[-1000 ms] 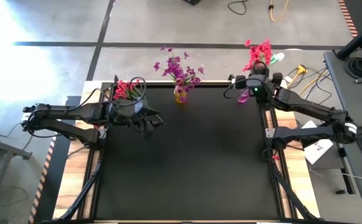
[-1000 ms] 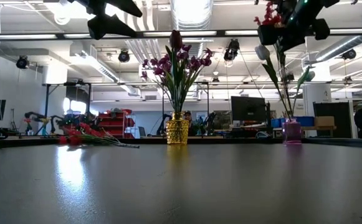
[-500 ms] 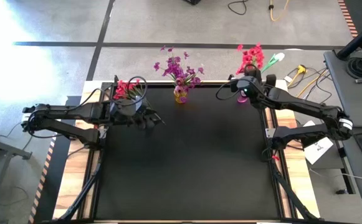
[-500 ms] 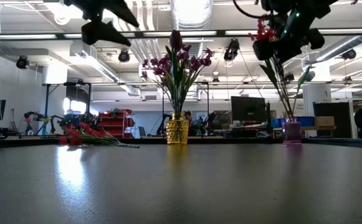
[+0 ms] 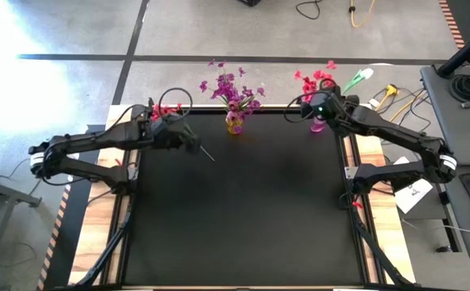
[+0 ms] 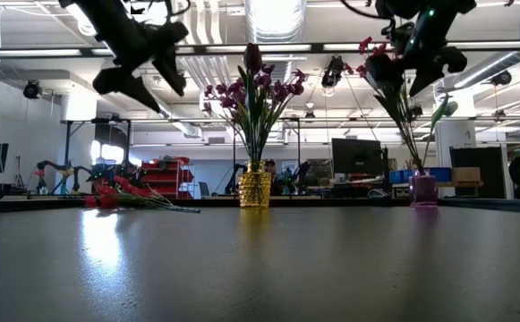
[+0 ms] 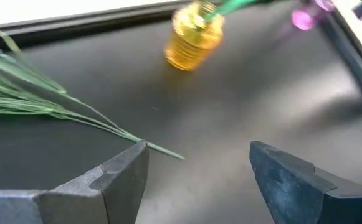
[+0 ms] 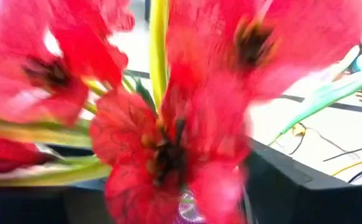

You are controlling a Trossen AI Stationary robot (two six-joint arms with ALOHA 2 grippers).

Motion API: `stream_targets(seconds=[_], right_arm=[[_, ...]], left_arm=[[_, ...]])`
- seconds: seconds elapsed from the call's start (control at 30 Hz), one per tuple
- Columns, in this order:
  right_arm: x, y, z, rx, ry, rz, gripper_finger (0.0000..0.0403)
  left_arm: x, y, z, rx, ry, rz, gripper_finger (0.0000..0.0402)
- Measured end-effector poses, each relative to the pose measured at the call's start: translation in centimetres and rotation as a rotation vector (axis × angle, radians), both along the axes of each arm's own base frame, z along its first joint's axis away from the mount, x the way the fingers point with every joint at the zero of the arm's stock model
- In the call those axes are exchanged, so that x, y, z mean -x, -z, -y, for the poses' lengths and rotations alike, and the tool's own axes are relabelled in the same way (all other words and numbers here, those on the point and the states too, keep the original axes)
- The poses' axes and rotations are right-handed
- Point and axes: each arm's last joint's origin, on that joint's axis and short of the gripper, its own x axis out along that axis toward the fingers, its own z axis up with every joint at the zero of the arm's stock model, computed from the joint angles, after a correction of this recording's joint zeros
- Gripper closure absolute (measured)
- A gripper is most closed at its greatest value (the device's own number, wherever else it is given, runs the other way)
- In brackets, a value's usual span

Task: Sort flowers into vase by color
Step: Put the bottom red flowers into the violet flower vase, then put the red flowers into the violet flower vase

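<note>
The left gripper (image 5: 192, 144) is open wide, right over the thin stems of the red flowers (image 5: 163, 111) lying on the table; it could pinch only one. Purple flowers stand in the gold vase (image 5: 235, 124). The right gripper (image 5: 308, 112) crowds the red blooms above the pink vase (image 5: 318, 125); I cannot tell if it holds them, and it could tip that vase

I work under bright, even overhead light. From table height, ceiling strip lights (image 6: 273, 16) burn white and lay a pale sheen across the dark table (image 6: 260, 268), brightest toward its left. From above, the floor (image 5: 24, 32) at far left is washed out by glare. Past my left fingers (image 7: 115, 177), the gold vase (image 7: 193, 42) and green stems (image 7: 37, 102) smear with motion blur. My right wrist sees red flowers (image 8: 168, 118) so close they are soft, saturated blobs.
</note>
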Motion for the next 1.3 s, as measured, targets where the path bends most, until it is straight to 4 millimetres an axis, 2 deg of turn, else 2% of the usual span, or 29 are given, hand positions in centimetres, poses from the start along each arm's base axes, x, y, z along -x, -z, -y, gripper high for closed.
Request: stream_targets(seconds=[0.2, 0.4, 0.57, 0.73, 0.83, 1.13, 1.3], right_arm=[[0.6, -2.7, -0.5, -0.055, -0.028, -0.018, 0.0131], [1.8, -5.1, -1.4, -0.123, -0.024, -0.015, 0.0090], [2.4, -6.9, -2.1, -0.153, -0.078, 0.026, 0.0066], [2.9, -8.5, -2.5, -0.130, -0.110, 0.058, 0.0053], [3.1, -9.1, -2.6, -0.114, -0.125, 0.058, 0.0049], [3.5, -9.8, -3.4, -0.155, -0.193, 0.110, 0.0048], [3.5, -9.9, -4.5, -0.168, -0.234, 0.128, 0.0048]], left_arm=[[-0.5, 1.7, -3.0, 0.032, -0.128, -0.070, 0.0139], [-1.5, 3.9, -4.3, 0.053, -0.193, -0.143, 0.0139], [-1.3, 6.4, -5.2, 0.092, -0.330, -0.136, 0.0139], [-0.6, 8.3, -5.4, 0.094, -0.561, -0.110, 0.0139], [-0.2, 9.3, -6.2, 0.103, -0.685, -0.084, 0.0139], [2.1, 12.6, -11.2, 0.256, -0.954, -0.070, 0.0154], [3.4, 13.8, -14.4, 0.319, -0.984, -0.041, 0.0182]])
